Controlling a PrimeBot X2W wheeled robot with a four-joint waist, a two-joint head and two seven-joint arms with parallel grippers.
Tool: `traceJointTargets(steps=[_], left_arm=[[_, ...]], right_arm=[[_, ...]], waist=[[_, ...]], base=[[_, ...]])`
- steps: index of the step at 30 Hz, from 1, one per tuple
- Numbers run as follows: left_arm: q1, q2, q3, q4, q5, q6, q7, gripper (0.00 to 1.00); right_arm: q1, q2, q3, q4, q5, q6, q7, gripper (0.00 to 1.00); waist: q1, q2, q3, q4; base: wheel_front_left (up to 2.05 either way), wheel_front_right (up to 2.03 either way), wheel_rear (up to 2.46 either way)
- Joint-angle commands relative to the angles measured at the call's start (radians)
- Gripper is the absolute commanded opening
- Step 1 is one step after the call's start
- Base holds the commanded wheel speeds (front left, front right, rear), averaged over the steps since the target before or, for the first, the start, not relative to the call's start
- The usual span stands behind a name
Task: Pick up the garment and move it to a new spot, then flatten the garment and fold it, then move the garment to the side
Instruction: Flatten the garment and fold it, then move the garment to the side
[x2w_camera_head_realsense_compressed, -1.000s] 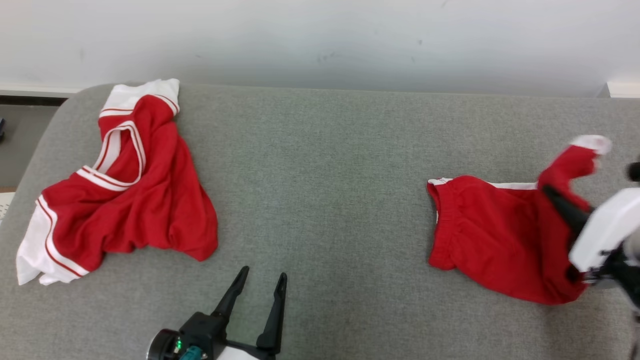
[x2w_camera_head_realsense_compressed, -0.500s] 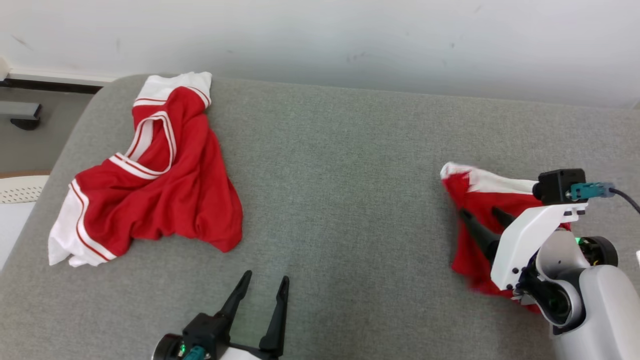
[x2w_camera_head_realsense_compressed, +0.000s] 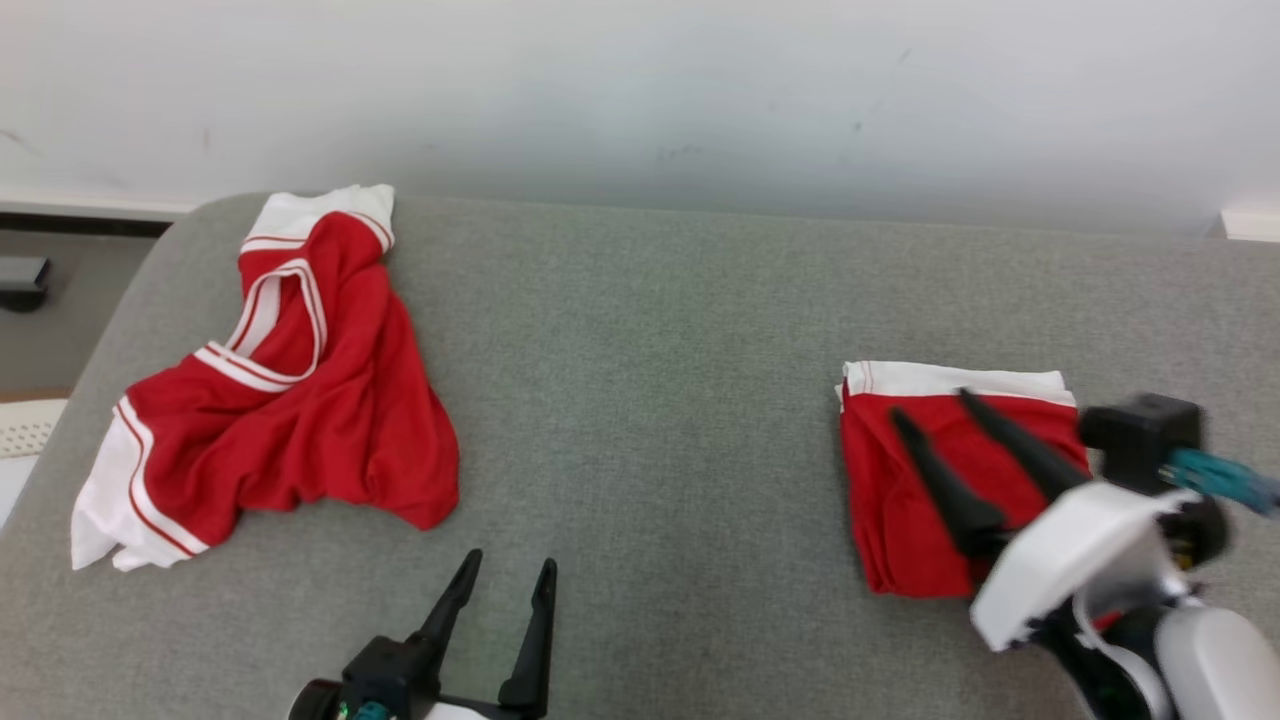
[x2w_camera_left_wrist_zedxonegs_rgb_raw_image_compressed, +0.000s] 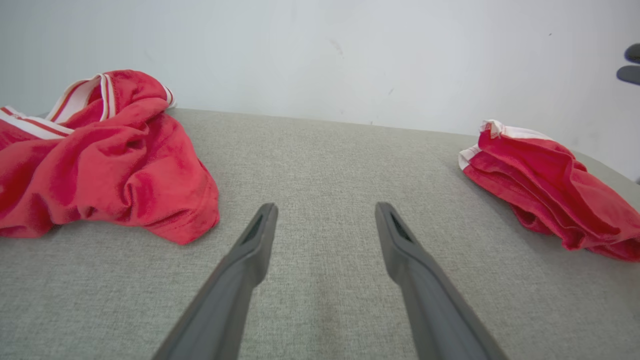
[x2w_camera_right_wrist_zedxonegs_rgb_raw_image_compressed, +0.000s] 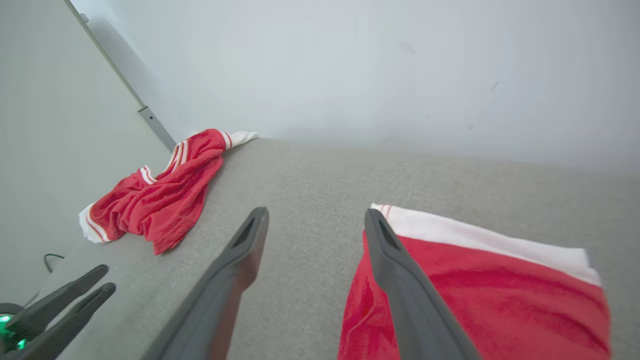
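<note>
A red garment (x2w_camera_head_realsense_compressed: 880, 500) with a white band lies folded in a compact rectangle on the right of the grey padded table (x2w_camera_head_realsense_compressed: 650, 350). My right gripper (x2w_camera_head_realsense_compressed: 930, 403) hovers over it, open, with nothing between its fingers. In the right wrist view the right gripper (x2w_camera_right_wrist_zedxonegs_rgb_raw_image_compressed: 316, 211) stands at the left edge of the folded garment (x2w_camera_right_wrist_zedxonegs_rgb_raw_image_compressed: 490, 285). My left gripper (x2w_camera_head_realsense_compressed: 509, 560) rests open and empty at the near edge, well apart from the cloth. In the left wrist view the left gripper (x2w_camera_left_wrist_zedxonegs_rgb_raw_image_compressed: 326, 206) has the folded garment (x2w_camera_left_wrist_zedxonegs_rgb_raw_image_compressed: 540, 180) off to its right.
A second red and white garment (x2w_camera_head_realsense_compressed: 300, 420) lies crumpled at the far left of the table, also seen as a heap (x2w_camera_left_wrist_zedxonegs_rgb_raw_image_compressed: 100, 160) in the left wrist view. A pale wall (x2w_camera_head_realsense_compressed: 640, 90) runs along the back edge. Bare grey cloth lies between the two garments.
My right gripper has opened and let go of the garment, which dropped from a raised flap into a folded rectangle. The head camera shifted. The left gripper stayed put.
</note>
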Motion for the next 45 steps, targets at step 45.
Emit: traceJointTargets(steps=[45], left_arm=[[0.123,0.002,0.080,-0.023,0.065,-0.020,-0.001,1.00]], right_arm=[[0.379,-0.093,-0.251,0.229,-0.091,-0.003,-0.668,1.00]], waist=[[0.0000,0.0000,-0.131,-0.035]], base=[[0.00,0.00,0.00]])
